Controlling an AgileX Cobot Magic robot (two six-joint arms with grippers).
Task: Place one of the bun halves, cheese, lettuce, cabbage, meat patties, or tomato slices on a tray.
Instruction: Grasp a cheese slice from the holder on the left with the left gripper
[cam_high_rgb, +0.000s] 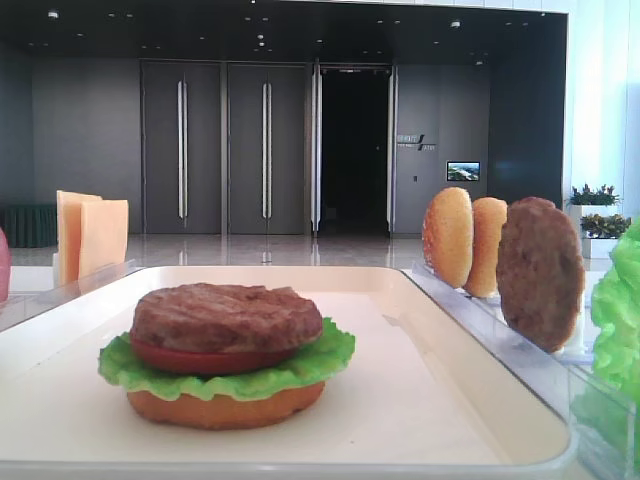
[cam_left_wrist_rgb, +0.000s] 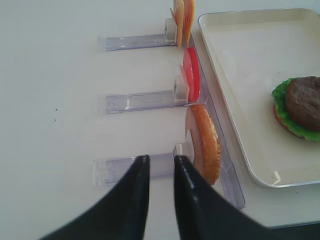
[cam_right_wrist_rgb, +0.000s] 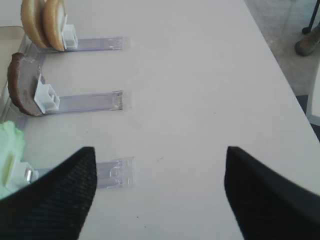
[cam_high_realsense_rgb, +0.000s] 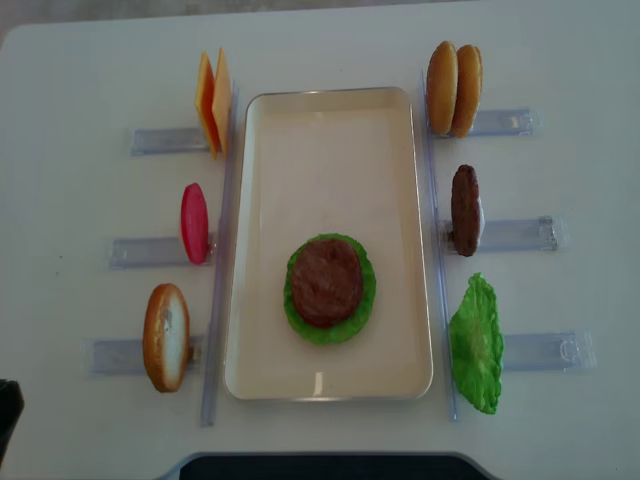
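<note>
In the left wrist view, the left gripper (cam_left_wrist_rgb: 160, 167) hangs over a clear rack (cam_left_wrist_rgb: 127, 170) with jaws nearly closed, a slim gap between them, holding nothing, beside an upright bun half (cam_left_wrist_rgb: 204, 142). In the right wrist view, the right gripper (cam_right_wrist_rgb: 160, 180) spreads wide and empty above bare counter (cam_right_wrist_rgb: 200, 90). Overhead, the stacked patty (cam_high_realsense_rgb: 326, 280) and lettuce (cam_high_realsense_rgb: 330, 328) sit on the tray (cam_high_realsense_rgb: 330, 140), its far half open; the right gripper falls outside this view.

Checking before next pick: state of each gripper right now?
Left gripper: jaws nearly together with a narrow gap, holding nothing, above a clear rack beside a bun half.
Right gripper: open wide, empty, over bare table.
</note>
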